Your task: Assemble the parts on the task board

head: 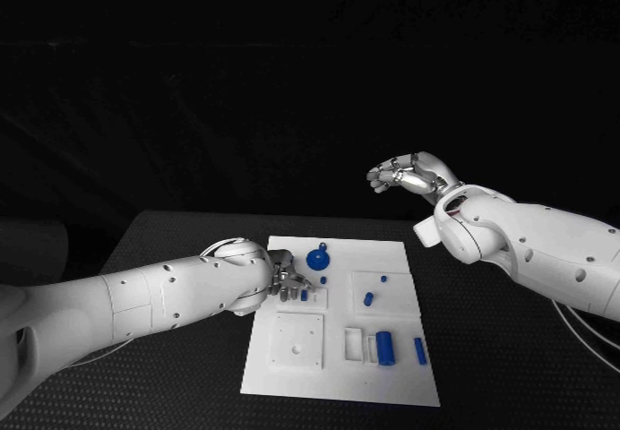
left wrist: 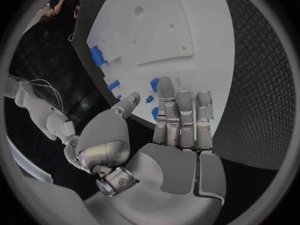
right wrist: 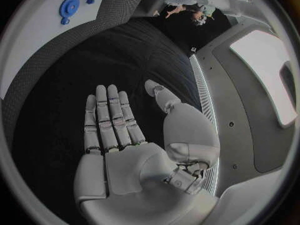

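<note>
The white task board (head: 342, 358) lies in the middle of the table. My left hand (head: 287, 282) hovers over its left side with fingers partly curled and nothing in them. Small blue parts (left wrist: 154, 84) lie on the board (left wrist: 162, 30) just by the fingertips (left wrist: 165, 85). A round blue part (head: 318, 260) sits near the board's far edge and also shows in the right wrist view (right wrist: 69, 6). A blue cylinder (head: 385, 348) and a blue bar (head: 420, 351) lie near the front right. My right hand (head: 411, 173) is raised beyond the board's far right, its palm (right wrist: 125, 160) flat and empty.
A square white plate (head: 297, 339) with small holes is set in the board's front left. Two small blue pieces (head: 368, 298) lie in a recess right of centre. Black table surface (head: 517, 358) surrounds the board on all sides.
</note>
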`<state>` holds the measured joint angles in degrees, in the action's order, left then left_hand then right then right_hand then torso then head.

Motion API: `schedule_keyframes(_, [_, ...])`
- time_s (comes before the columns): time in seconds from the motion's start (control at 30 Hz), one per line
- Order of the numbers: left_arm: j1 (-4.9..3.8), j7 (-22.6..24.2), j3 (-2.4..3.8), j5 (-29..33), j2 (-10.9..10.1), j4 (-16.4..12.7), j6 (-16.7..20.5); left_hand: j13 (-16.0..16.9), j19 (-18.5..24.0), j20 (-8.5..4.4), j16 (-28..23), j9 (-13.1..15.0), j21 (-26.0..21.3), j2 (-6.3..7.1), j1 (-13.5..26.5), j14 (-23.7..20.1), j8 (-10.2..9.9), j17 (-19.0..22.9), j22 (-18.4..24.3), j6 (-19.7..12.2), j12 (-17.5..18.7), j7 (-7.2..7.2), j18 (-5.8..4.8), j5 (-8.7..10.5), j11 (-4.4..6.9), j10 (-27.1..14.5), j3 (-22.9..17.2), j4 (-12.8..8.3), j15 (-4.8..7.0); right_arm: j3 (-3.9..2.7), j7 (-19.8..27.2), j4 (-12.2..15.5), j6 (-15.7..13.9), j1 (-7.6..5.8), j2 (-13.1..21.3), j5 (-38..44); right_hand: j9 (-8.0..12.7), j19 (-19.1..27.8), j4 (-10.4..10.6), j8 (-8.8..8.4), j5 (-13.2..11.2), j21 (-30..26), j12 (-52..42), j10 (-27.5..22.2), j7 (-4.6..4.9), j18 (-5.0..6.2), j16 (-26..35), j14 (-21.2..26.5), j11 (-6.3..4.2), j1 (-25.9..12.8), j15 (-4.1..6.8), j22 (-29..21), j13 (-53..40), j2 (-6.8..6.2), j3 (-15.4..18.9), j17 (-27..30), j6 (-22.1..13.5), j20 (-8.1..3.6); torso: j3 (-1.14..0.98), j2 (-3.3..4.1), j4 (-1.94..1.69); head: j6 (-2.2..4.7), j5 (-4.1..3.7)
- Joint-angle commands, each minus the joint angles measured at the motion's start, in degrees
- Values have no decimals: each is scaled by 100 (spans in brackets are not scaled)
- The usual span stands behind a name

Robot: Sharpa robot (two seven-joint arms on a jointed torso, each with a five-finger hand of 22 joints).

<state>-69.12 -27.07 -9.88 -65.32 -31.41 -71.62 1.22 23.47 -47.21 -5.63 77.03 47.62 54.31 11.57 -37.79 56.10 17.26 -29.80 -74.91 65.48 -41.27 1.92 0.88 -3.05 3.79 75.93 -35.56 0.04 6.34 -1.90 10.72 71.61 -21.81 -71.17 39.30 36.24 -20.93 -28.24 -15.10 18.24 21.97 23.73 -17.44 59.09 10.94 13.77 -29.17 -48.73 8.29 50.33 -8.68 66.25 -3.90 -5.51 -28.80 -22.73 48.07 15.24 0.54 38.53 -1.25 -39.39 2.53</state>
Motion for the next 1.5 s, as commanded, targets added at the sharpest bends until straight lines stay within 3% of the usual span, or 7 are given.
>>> schedule_keyframes(0.03, [-15,36,133,242,-62,-95,-1,10,7,-648,31,13,-12,28,-60,-14,-37,-5,-86,-13,-21,27,110,25,-7,-27,2,25,46,-3,33,-12,24,2,10,-21,7,32,7,22,23,-21,34,18,23,30,33,-19,13,21,-16,6,5,-18,-30,6,2,9,0,-5,-5,27,3])
schedule_keyframes(0.13, [-97,80,219,380,-105,-86,-118,8,32,-640,15,22,-12,5,-161,-45,-50,2,-92,-36,-6,39,103,25,-21,-62,40,-2,38,-3,35,-30,20,2,21,-41,8,33,9,21,25,-21,36,18,24,29,33,-19,14,20,-16,7,5,-19,-30,7,1,9,0,-6,-3,46,5])
schedule_keyframes(0.3, [-281,113,243,512,-134,89,-210,-26,179,-587,-82,18,-95,-34,-313,-194,-135,45,-77,-190,92,107,68,25,-90,-240,128,-36,-36,-3,39,-69,11,2,19,-93,8,33,11,22,26,-22,38,19,24,29,33,-19,14,17,-16,8,5,-19,-29,8,1,10,-1,-1,4,111,1])
schedule_keyframes(0.47, [-381,167,243,542,-66,403,-413,-44,247,-541,-147,18,-149,-111,-451,-263,-187,82,-66,-288,151,153,56,21,-138,-337,207,-106,-88,-3,39,-95,8,2,17,-107,8,33,14,22,24,-22,39,22,24,29,32,-19,14,15,-16,9,4,-18,-28,9,2,10,-1,1,6,155,-3])
schedule_keyframes(0.63, [-396,233,243,535,59,723,-359,-117,421,-417,-323,-31,-319,-334,-741,-458,-350,171,-30,-588,320,284,28,7,-269,-586,309,-354,-226,-3,38,-101,12,2,10,-111,9,33,15,22,23,-22,41,24,24,30,32,-20,14,15,-16,10,4,-17,-28,9,3,10,1,5,3,174,-13])
schedule_keyframes(0.93, [-440,314,245,354,436,1576,-501,-162,456,-333,-412,-163,-414,-329,-796,-512,-442,223,-12,-862,399,384,44,6,-352,-677,344,-350,-308,-3,35,-90,10,2,-9,-112,10,33,17,23,23,-22,44,28,24,31,30,-21,15,16,-15,12,3,-15,-29,11,3,10,4,15,10,214,12])
schedule_keyframes(1.5, [-371,443,240,348,943,2420,-786,-179,475,-282,-441,-286,-465,-398,-823,-535,-488,240,-28,-1055,427,443,66,6,-399,-712,378,-314,-354,-4,33,27,-7,1,10,-110,12,35,17,23,24,-24,52,31,24,32,29,-21,16,20,-15,16,3,-18,-32,15,2,9,32,106,50,235,-20])
